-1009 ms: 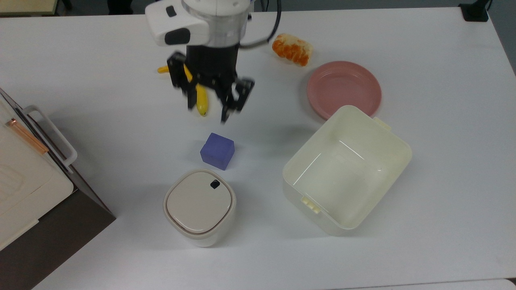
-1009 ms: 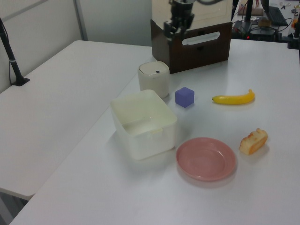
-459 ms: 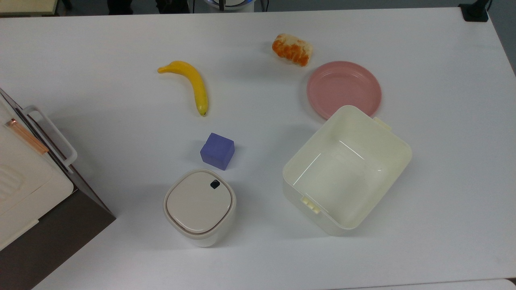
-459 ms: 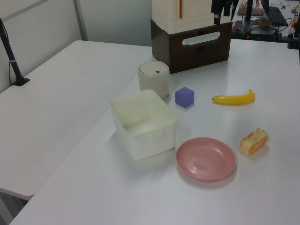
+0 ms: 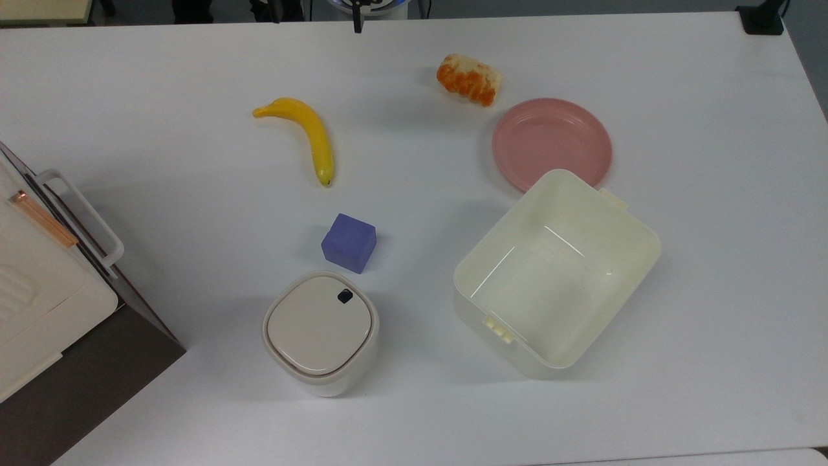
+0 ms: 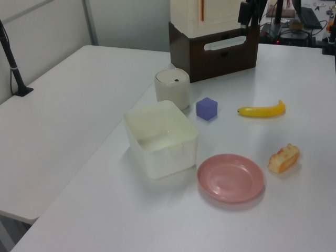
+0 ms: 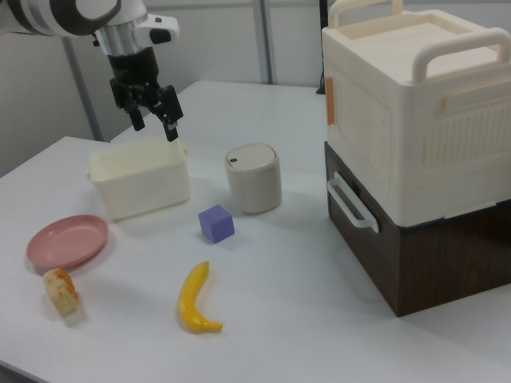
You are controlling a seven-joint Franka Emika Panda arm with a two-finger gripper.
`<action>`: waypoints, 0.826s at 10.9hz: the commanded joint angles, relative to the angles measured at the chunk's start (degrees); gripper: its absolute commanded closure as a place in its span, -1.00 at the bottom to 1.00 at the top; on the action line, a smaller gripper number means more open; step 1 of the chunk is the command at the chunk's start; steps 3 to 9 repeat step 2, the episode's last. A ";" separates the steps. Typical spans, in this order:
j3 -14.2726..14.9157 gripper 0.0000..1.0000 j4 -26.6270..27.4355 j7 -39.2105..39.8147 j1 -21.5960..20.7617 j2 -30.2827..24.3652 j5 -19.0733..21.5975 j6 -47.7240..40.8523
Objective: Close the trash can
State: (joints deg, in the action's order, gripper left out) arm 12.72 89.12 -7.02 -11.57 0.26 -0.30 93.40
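The trash can [image 5: 320,333] is a small white rounded bin standing near the table's front edge in the top view. Its beige lid lies flat and shut, with a dark button [image 5: 345,296] at one corner. It also stands beside the purple cube in the left view [image 6: 172,88] and the right view [image 7: 252,177]. My gripper [image 7: 153,121] hangs high above the table, open and holding nothing, far from the trash can. Its dark fingertips [image 5: 356,23] poke in at the top view's top edge, and it appears at the left view's top [image 6: 250,12].
A purple cube [image 5: 349,243] sits just behind the trash can. A cream lidless tub [image 5: 543,278] stands to the top view's right, with a pink plate [image 5: 550,139], a bread piece [image 5: 469,79] and a banana [image 5: 310,136] beyond. A white appliance on a dark box [image 5: 39,304] fills the top view's left.
The gripper has lifted from above the banana and pulled back toward the top view's top edge. The trash can's lid stays shut and nothing on the table has moved.
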 commanded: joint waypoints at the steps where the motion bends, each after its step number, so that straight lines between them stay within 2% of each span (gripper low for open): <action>1: 0.55 -1.00 2.90 0.34 -0.91 -2.20 1.00 1.88; 9: 0.47 -1.00 2.90 0.34 -0.91 -2.19 1.00 1.88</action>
